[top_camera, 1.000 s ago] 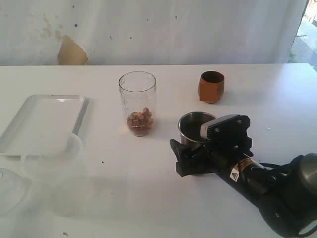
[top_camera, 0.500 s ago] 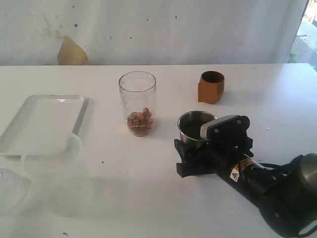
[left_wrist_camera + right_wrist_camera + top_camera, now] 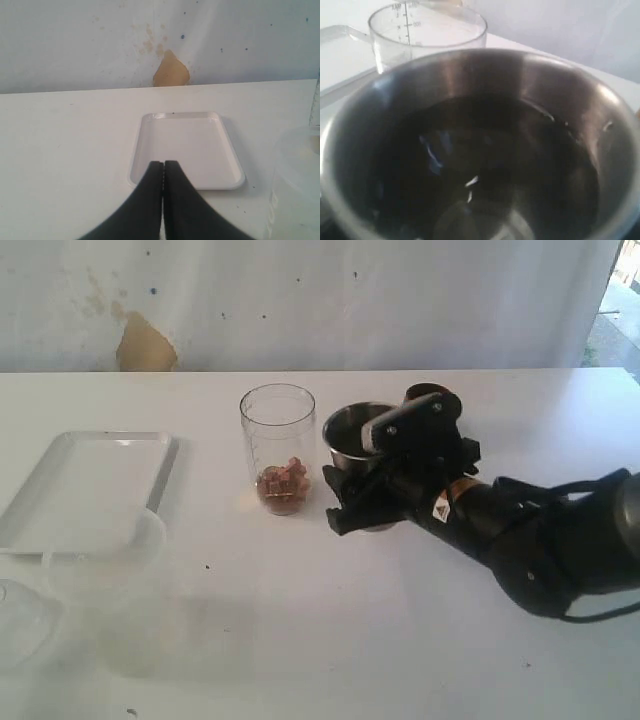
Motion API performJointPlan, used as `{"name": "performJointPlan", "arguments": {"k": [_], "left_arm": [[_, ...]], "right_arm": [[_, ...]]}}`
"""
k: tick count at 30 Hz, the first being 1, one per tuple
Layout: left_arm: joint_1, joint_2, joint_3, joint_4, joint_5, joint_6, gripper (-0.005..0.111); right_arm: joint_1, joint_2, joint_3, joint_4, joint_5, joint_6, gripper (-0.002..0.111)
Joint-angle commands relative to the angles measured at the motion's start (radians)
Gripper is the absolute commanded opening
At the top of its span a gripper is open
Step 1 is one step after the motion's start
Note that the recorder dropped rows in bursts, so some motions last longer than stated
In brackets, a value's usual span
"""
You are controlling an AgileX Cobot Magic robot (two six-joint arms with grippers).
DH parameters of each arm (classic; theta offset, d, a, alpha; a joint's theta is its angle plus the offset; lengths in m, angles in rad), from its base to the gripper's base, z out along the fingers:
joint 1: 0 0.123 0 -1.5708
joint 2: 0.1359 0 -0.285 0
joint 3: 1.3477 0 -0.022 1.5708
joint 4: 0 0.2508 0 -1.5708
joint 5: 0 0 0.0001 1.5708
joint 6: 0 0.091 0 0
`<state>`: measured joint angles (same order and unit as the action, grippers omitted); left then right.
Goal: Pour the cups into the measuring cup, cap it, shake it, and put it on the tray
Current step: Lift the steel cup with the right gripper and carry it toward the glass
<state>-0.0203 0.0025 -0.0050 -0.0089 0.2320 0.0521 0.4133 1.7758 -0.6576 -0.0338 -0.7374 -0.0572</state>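
Toward the table's left edge lies the tray [image 3: 90, 485], with the left gripper [image 3: 163, 172] near it, jaws pressed together. Mid-table stands the measuring cup [image 3: 278, 445]; just right of it, the right gripper [image 3: 363, 502] clasps the steel tumbler [image 3: 352, 435].

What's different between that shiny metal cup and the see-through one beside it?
The steel cup is opaque and shiny; the measuring cup is clear plastic with marks down its side. The steel cup sits in the right gripper, while the measuring cup stands free on the table. The measuring cup shows reddish-brown pieces at its bottom; the steel cup's inside just looks dark. Both are upright and open-topped.
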Motion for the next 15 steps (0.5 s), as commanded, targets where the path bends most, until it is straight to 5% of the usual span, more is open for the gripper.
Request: {"name": "performJointPlan", "arguments": {"k": [1,15], "left_arm": [[-0.002,-0.003,0.005,0.002,0.000,-0.002,0.001],[-0.002,-0.003,0.005,0.002,0.000,-0.002,0.001]], "right_arm": [[-0.006,-0.029,-0.106,0.034,0.036,-0.076,0.000],[-0.010,0.050,-0.466,0.091,0.355,-0.239,0.000]]}}
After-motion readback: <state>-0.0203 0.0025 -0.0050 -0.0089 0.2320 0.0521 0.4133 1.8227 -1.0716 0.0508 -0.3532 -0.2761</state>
